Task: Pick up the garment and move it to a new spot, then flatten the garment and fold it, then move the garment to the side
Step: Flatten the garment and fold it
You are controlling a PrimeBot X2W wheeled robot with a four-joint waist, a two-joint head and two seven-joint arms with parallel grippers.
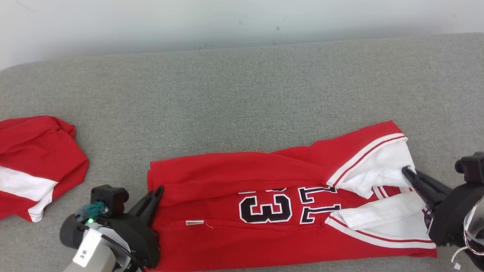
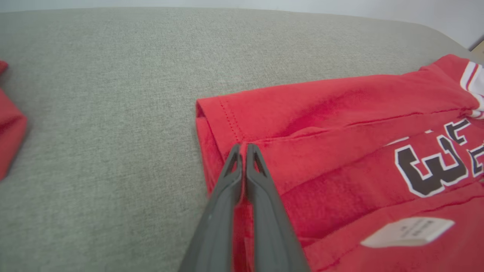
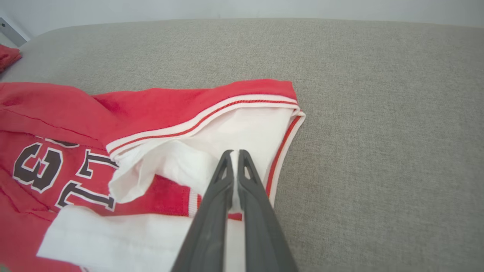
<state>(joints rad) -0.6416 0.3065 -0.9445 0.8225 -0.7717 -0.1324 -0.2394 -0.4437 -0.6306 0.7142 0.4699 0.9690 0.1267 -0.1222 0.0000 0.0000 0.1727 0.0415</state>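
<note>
The garment (image 1: 227, 173) is a red jersey with white sleeves and black numbers, lying folded lengthwise on the grey padded surface (image 1: 240, 91). My left gripper (image 1: 159, 191) is shut on the garment's left hem; in the left wrist view a sliver of the red cloth (image 2: 340, 113) sits pinched between the closed fingers of that gripper (image 2: 244, 146). My right gripper (image 1: 407, 170) is shut on the white sleeve cloth at the garment's right end. In the right wrist view its closed fingers (image 3: 235, 152) hold white fabric just below the striped trim (image 3: 196, 122).
A second red and white garment (image 1: 22, 162) lies crumpled at the left edge of the padded surface; its edge (image 2: 7, 124) shows in the left wrist view. A pale wall (image 1: 236, 13) runs behind. Bare grey padding stretches beyond the jersey.
</note>
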